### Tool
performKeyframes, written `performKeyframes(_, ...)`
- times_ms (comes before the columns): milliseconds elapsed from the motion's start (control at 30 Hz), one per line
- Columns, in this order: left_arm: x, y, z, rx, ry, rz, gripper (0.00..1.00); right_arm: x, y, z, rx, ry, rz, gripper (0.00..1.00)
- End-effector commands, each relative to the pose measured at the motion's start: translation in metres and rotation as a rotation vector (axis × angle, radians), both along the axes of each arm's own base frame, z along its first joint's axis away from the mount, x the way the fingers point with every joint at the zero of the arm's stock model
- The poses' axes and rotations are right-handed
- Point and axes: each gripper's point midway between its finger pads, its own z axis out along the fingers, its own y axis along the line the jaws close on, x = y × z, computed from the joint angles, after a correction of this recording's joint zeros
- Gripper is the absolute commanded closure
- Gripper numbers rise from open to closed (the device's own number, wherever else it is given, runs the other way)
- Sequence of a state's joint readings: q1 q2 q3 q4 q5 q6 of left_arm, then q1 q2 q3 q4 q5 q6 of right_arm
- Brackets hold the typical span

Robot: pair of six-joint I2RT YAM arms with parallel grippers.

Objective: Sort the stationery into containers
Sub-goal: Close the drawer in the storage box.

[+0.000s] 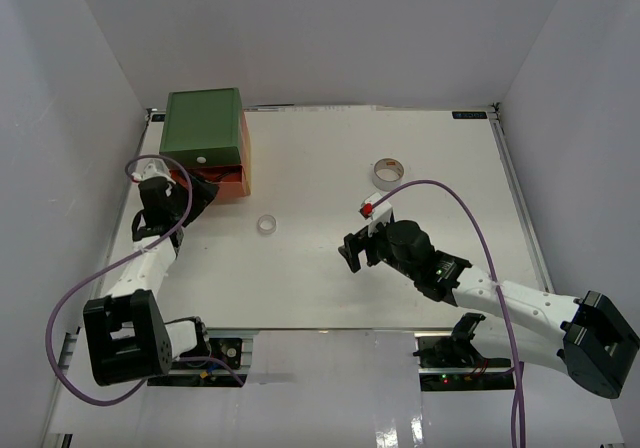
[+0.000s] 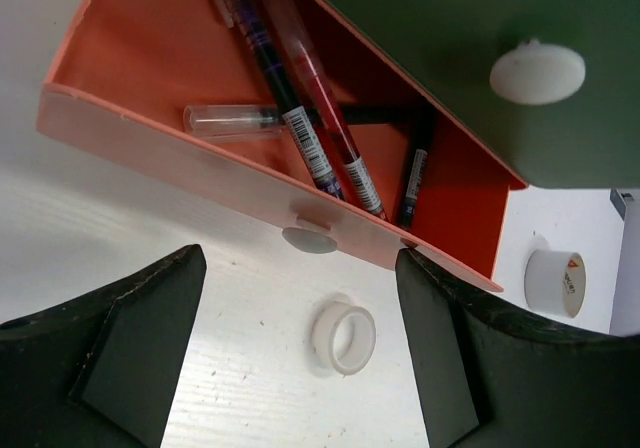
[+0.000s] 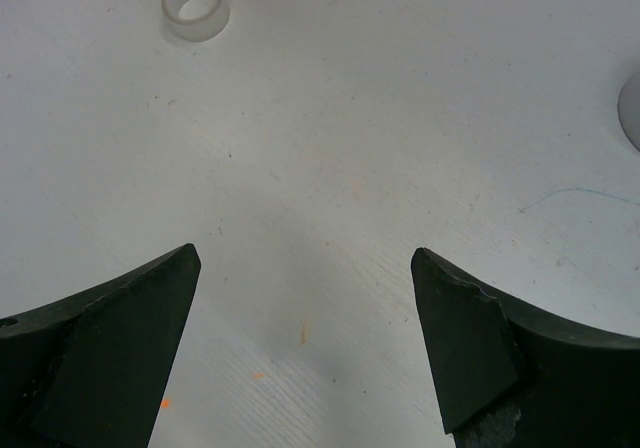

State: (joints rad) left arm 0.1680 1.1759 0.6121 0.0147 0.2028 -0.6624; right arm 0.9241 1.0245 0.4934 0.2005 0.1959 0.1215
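The chest stands at the back left with its green top point(image 1: 203, 123) and its orange middle drawer point(image 1: 228, 180) pulled out. In the left wrist view the orange drawer point(image 2: 150, 118) holds several thin pens point(image 2: 300, 128), one red, one dark. My left gripper point(image 1: 198, 194) is open and empty right at the drawer's front, its fingertips either side of the white knob point(image 2: 309, 239). The clear tape ring point(image 1: 267, 225) lies on the table, also in the left wrist view point(image 2: 344, 337) and the right wrist view point(image 3: 196, 6). The grey tape roll point(image 1: 387, 173) lies further right. My right gripper point(image 1: 353, 251) is open and empty above bare table. The yellow drawer is hidden.
The green drawer's knob point(image 2: 537, 72) shows above the open orange drawer. White walls enclose the table point(image 1: 420, 288) on three sides. The grey tape roll also shows in the left wrist view point(image 2: 555, 282) and at the right wrist view's edge point(image 3: 632, 108).
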Motion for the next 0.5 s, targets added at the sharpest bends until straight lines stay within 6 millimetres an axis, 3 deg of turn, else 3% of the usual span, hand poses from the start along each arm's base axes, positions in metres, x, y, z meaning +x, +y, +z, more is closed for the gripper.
performKeyframes(0,0.025,0.002,0.032,-0.013,-0.115,0.006,0.12,0.004,0.003,0.009,0.027,-0.041,-0.002,0.08)
performKeyframes(467,0.052,0.011,0.039,-0.027,-0.176,0.051,0.12,0.004,0.003,0.013,0.034,-0.052,0.000,0.08)
